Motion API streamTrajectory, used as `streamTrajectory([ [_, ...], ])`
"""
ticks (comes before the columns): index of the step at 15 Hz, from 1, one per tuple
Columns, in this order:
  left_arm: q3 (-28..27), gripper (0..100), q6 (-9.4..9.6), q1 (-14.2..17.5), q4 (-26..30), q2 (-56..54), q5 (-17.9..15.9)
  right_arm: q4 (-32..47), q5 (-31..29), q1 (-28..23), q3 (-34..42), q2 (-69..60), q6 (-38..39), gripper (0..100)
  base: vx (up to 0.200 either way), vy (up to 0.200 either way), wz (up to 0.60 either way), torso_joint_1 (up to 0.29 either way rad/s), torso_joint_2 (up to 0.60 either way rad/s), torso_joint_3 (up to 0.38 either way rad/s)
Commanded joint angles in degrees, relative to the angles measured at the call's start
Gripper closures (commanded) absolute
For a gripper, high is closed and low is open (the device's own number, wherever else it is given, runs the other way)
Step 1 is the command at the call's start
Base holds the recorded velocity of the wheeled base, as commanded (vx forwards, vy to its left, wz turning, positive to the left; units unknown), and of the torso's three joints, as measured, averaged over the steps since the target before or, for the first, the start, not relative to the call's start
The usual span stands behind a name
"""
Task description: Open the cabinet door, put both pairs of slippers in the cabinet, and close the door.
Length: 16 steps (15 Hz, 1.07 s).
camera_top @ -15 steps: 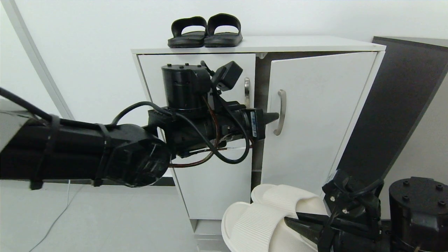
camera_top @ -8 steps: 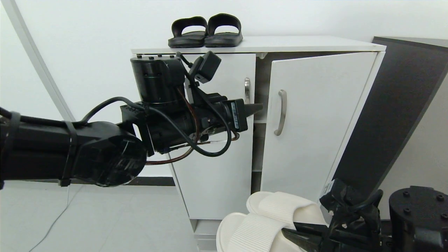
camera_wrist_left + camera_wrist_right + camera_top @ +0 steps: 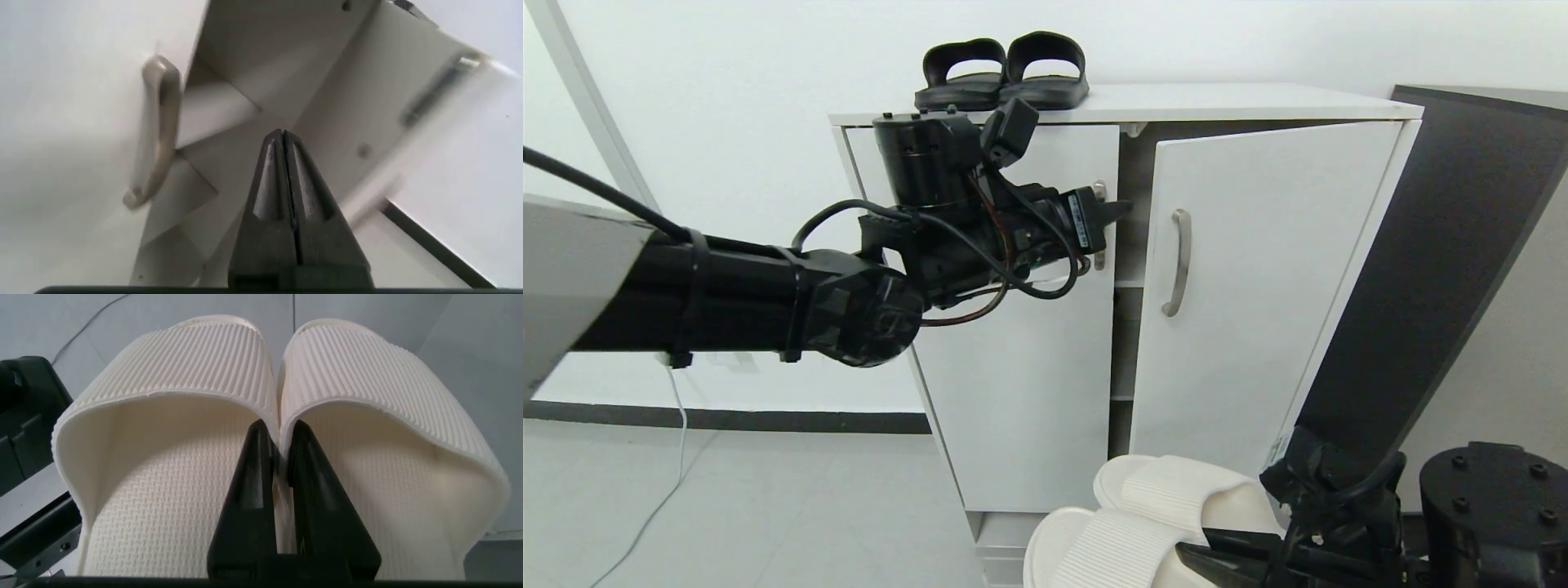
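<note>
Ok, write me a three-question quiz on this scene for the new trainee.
1. True or false: the black slippers sit on top of the cabinet.
2. What is the right claw shut on? A) the white slippers B) a door handle C) nothing
3. Fill in: the cabinet door standing ajar is the ____ one.
Key: 1 true; 2 A; 3 right, the right door.
</note>
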Motion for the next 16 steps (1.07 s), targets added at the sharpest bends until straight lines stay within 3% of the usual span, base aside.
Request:
streamTrajectory([
  [1,-2.43,100,-0.01,-0.21,0.02,3.51,-0.1,-0.1,0.04,0.13,0.02,0.66,-0.01,100,0.0,0.0,0.0,0.0,0.0,0.0],
  [4,-3.75,100,0.25,-1.18,-0.07,4.65,-0.28,-0.1,-0.05,0.21,0.02,1.1,-0.01,100,0.0,0.0,0.0,0.0,0.0,0.0],
  [8,-2.95,100,0.69,-3.03,-1.57,4.83,-1.42,-0.1,0.12,1.53,0.29,1.8,0.08,100,-0.2,0.0,0.0,0.005,0.01,0.006],
  [11,6.89,100,0.96,-8.12,-9.65,1.57,-1.33,-0.18,0.12,2.76,0.82,1.71,0.08,100,-0.2,0.0,0.0,0.001,0.0,0.017],
  [13,9.7,100,0.96,-12.61,-14.22,1.49,-1.6,-0.36,0.04,4.61,1.17,1.63,-0.01,100,-0.2,0.0,0.0,0.002,0.0,-0.002],
  [16,9.79,100,0.87,-12.96,-17.74,2.72,-1.25,-0.45,-0.14,4.61,1.34,1.63,0.08,100,0.0,0.0,0.0,0.0,0.0,0.0],
])
